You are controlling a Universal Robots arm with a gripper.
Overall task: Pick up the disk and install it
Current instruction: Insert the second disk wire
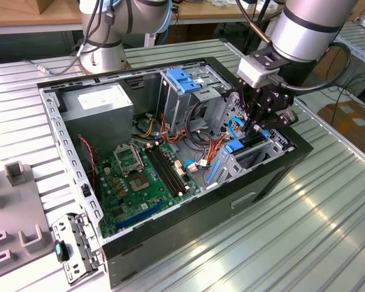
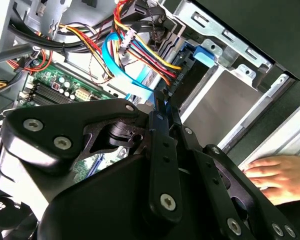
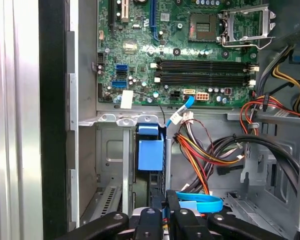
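The disk [image 3: 150, 152] stands on edge in the drive bay at the corner of the open computer case [image 1: 280, 176], its blue carrier end facing out. In the exterior view its blue rails [image 1: 236, 146] show at the case's right end. My gripper [image 1: 251, 129] hangs just above it, fingers pointing down. In the second wrist view the black fingers [image 2: 162, 130] lie pressed together, and the gripper [image 2: 160, 97] ends beside the disk's blue tab [image 2: 202, 52]. My gripper [image 3: 166, 212] is shut, with nothing seen between the fingers.
Bundles of coloured cables [image 3: 200, 155] and a blue flat cable [image 3: 202, 202] lie close beside the bay. The green motherboard [image 1: 140, 176], a grey power-supply box [image 1: 103, 103] and an upright cage with a blue top [image 1: 182, 82] fill the case. A hand [image 2: 277, 175] rests on the table beside the case.
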